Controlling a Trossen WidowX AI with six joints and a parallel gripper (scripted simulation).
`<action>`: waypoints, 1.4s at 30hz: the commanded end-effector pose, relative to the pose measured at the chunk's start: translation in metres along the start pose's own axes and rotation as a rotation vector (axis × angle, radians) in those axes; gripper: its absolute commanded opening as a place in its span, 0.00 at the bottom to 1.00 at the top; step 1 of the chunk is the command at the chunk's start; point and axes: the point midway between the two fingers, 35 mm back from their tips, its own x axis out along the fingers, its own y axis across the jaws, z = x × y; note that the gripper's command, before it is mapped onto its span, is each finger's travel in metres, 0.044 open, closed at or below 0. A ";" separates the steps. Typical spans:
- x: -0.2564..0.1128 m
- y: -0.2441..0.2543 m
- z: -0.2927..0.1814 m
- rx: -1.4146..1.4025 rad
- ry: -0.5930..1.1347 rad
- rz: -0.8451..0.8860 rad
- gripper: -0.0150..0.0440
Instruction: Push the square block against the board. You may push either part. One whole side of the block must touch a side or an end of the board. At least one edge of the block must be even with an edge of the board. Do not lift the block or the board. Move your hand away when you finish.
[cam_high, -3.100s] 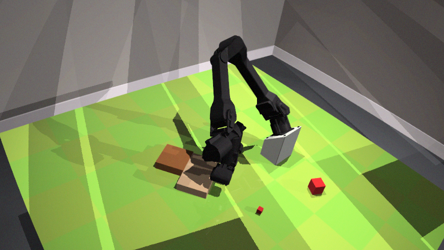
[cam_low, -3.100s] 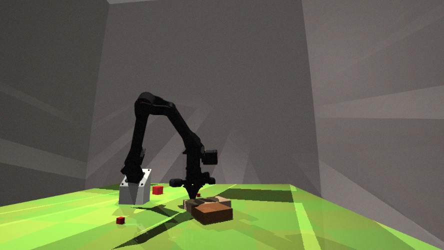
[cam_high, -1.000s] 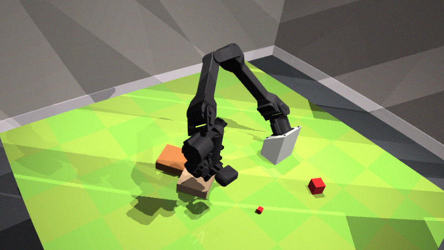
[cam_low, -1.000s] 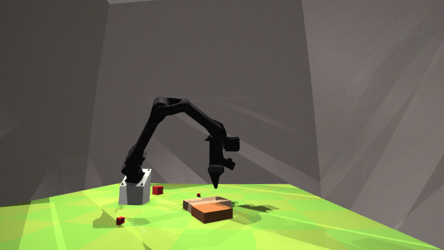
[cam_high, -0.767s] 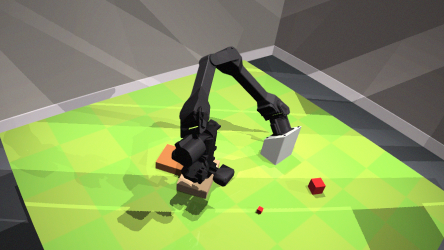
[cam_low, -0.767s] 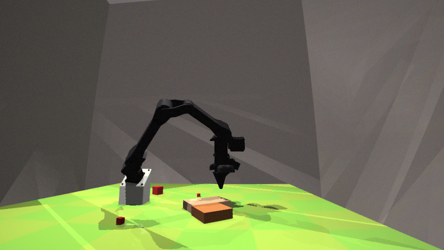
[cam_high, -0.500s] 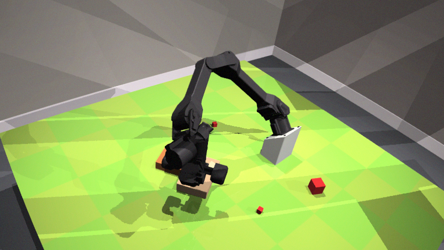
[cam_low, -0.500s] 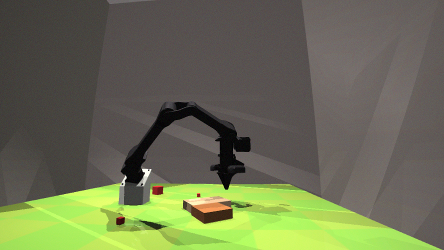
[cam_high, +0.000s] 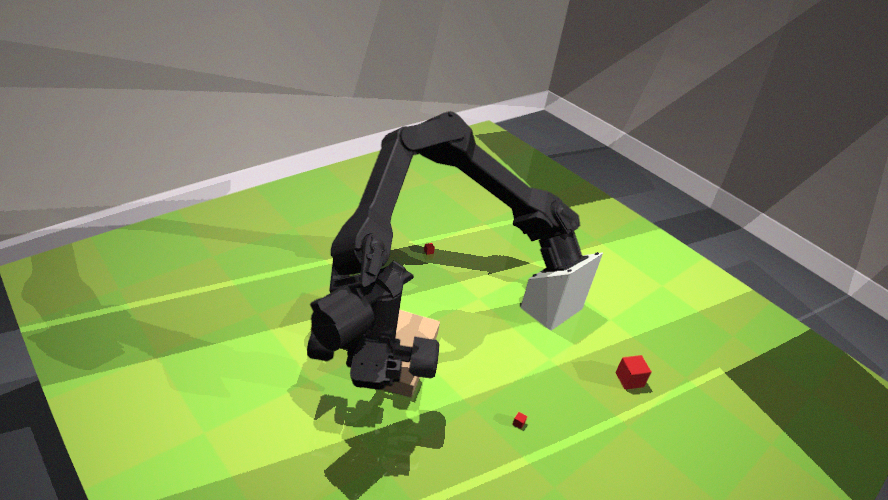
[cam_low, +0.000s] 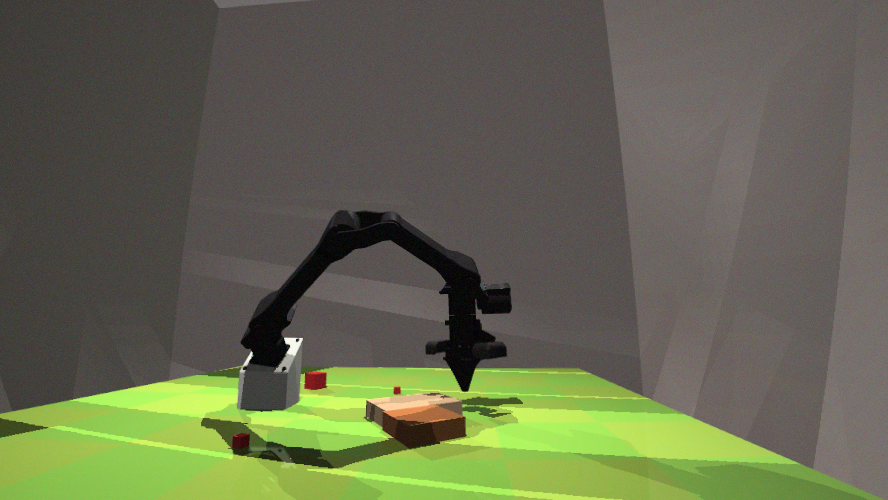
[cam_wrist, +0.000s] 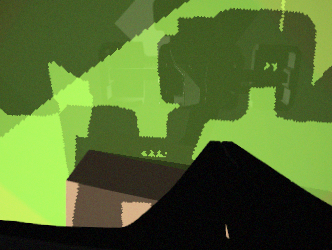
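Observation:
The light tan board lies flat, partly in shadow. The orange-brown square block lies flat on the camera's side of it in the exterior view; the arm hides it in the top view. The two look close together, but I cannot tell whether a whole side touches or whether edges are even. My gripper is shut and empty. In the exterior view its tip shows behind and beyond the board's right end. In the wrist view the board is left of the tip. Its exact height is unclear.
A large red cube and two small ones, one near the front in the top view, another behind the arm there, lie on the green floor. The arm's grey base stands apart from both parts.

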 end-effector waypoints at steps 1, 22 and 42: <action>0.031 0.004 -0.006 -0.014 0.023 0.011 0.25; 0.031 0.003 -0.030 -0.015 0.025 0.011 0.25; 0.031 0.002 -0.005 -0.014 0.023 0.011 0.25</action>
